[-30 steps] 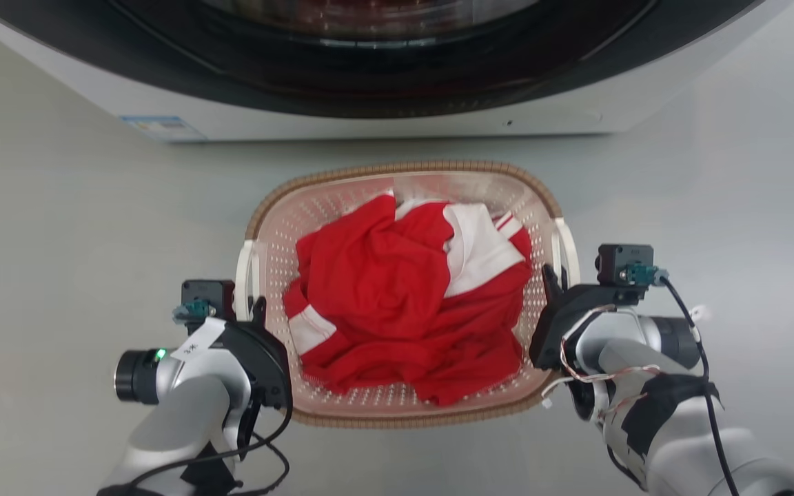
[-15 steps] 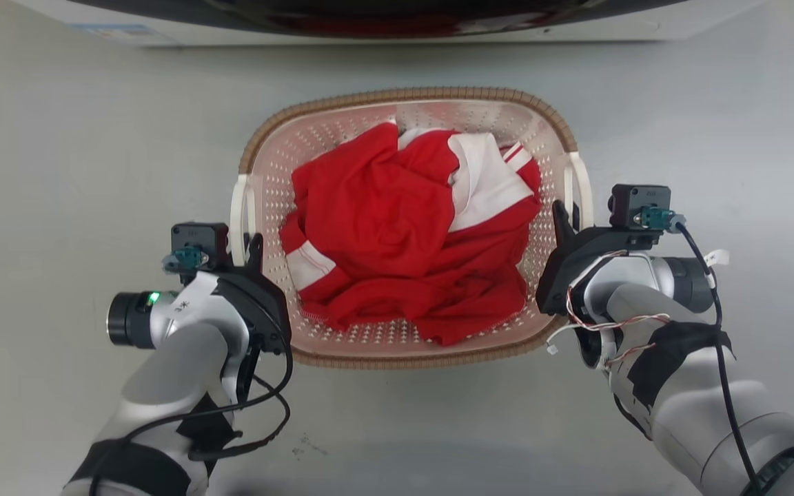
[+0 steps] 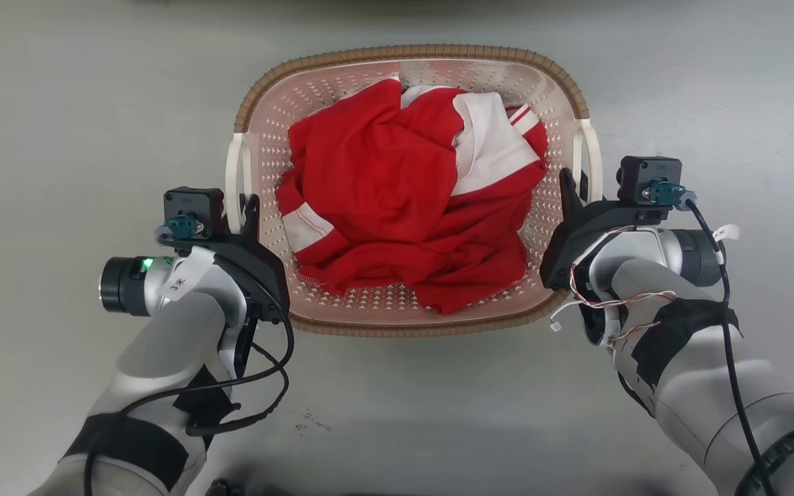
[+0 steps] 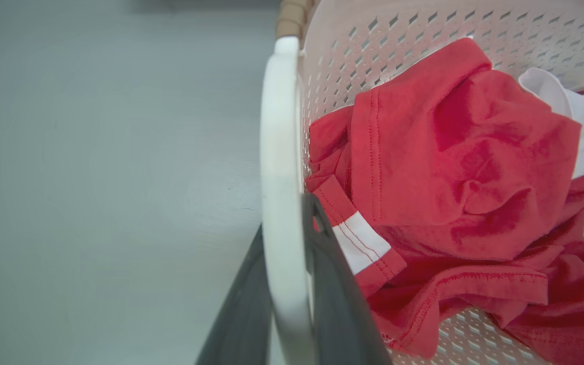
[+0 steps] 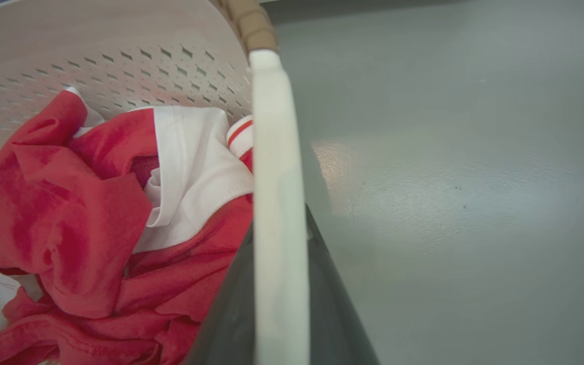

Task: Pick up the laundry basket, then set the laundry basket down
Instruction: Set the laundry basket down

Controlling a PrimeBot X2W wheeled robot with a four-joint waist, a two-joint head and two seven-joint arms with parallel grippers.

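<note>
Bright, even, diffuse light. Pale glare patch on grey floor (image 5: 342,162), right wrist view. Faint shadow low in head view. Blurred close-up: laundry basket handle (image 4: 282,203), fingers (image 4: 337,304).

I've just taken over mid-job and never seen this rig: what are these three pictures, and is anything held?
One picture looks down from the robot's head; the other two come from cameras on its wrists, looking along each gripper's dark fingers. Against the grey floor is the laundry basket, with red and white clothes inside. The left gripper grips the basket's left white handle, and the right gripper grips the right white handle, one finger on each side. Whether the basket is off the floor, I cannot tell.
</note>
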